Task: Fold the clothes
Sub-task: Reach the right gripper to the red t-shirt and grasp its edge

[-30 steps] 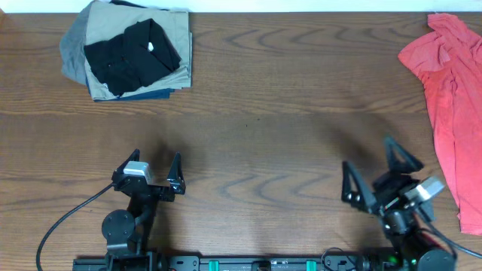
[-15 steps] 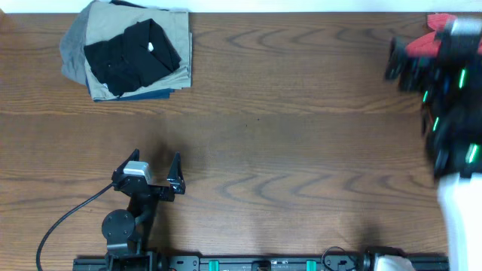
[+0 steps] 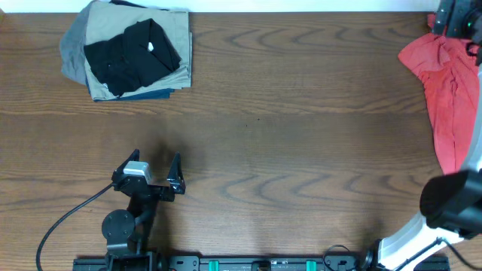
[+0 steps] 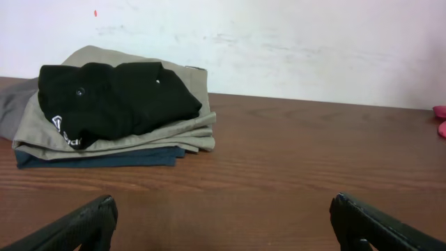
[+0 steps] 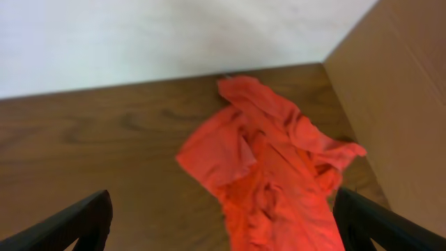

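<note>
At the overhead's right edge, crumpled soft coral T-shirt [image 3: 444, 83] lies with long axis top-to-bottom. Jaws wide apart on left gripper [image 3: 154, 169] and right gripper [image 5: 223, 226].

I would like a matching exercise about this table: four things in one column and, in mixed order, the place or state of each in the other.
1. T-shirt
2. folded stack
3. left gripper
4. right gripper

A. far left corner, neatly piled
B. open, near left, away from all cloth
C. crumpled, at the right edge
D. open, above the red cloth

Pairs: 1-C, 2-A, 3-B, 4-D
</note>
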